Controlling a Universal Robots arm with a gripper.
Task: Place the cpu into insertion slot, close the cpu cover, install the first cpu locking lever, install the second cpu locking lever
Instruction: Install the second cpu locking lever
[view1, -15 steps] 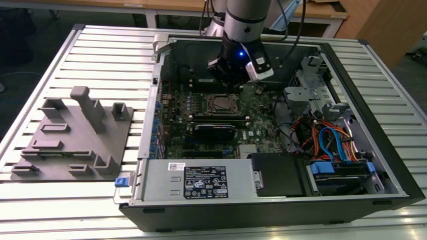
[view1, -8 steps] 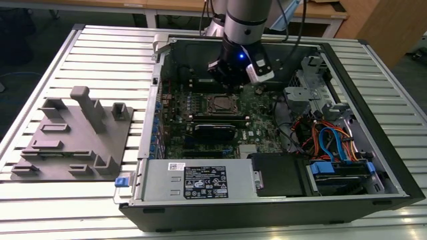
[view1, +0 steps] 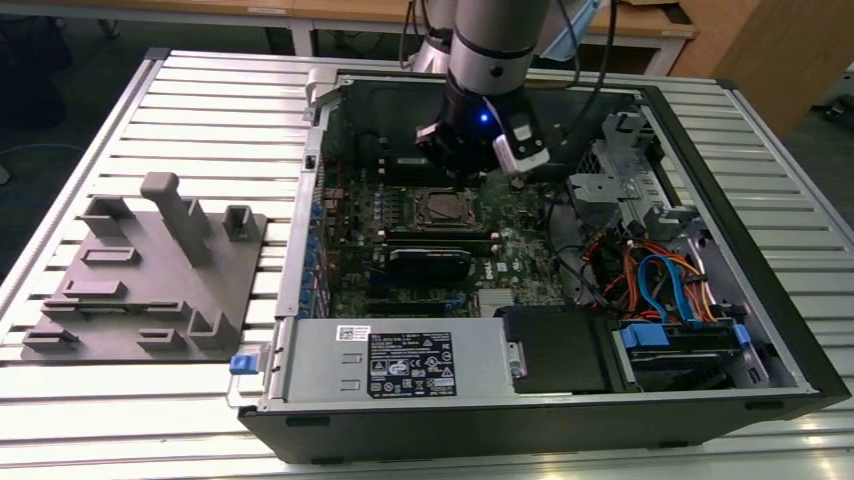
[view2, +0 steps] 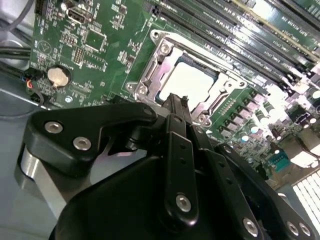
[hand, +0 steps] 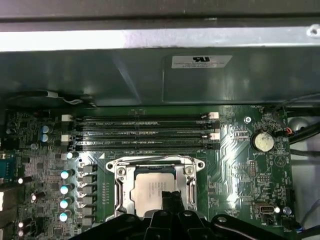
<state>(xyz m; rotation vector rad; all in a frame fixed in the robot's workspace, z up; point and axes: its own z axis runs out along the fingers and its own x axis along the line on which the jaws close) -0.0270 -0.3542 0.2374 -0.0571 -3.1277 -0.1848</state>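
Standing over the open black desktop computer case (view1: 747, 330), the grey Universal Robots arm (view1: 491, 40) points down into the chassis, with its black gripper (view1: 470, 165) poised above the green motherboard (view1: 350, 250). The small flat square cpu with a dull silver-grey metal top (hand: 154, 187) lies in the insertion slot (hand: 125, 172), the square socket with a silvery metal rim; in the second wrist view the same chip (view2: 187, 82) appears bright inside its socket (view2: 150, 75). The cpu cover, a thin silvery metal frame with a square window (hand: 155, 161), lies flat down around the chip, and the chip's top shows through the window. In both wrist views the two black fingers (view2: 176, 107) sit pressed together with no gap visible and nothing between them, so the claw is narrow and empty. The fingertips reach to the edge of the chip nearest the gripper body; whether they touch the metal cannot be told. Long narrow black memory slots (hand: 142, 132) run parallel just beside the socket on the side away from the gripper, and a round silver coin battery (hand: 263, 141) sits on the board well apart from the socket. In the exterior view, the case rests on a table of pale metal slats (view1: 160, 110), and a grey moulded fixture plate with upright posts (view1: 147, 270) lies on the table towards the exterior view's left, apart from the case.
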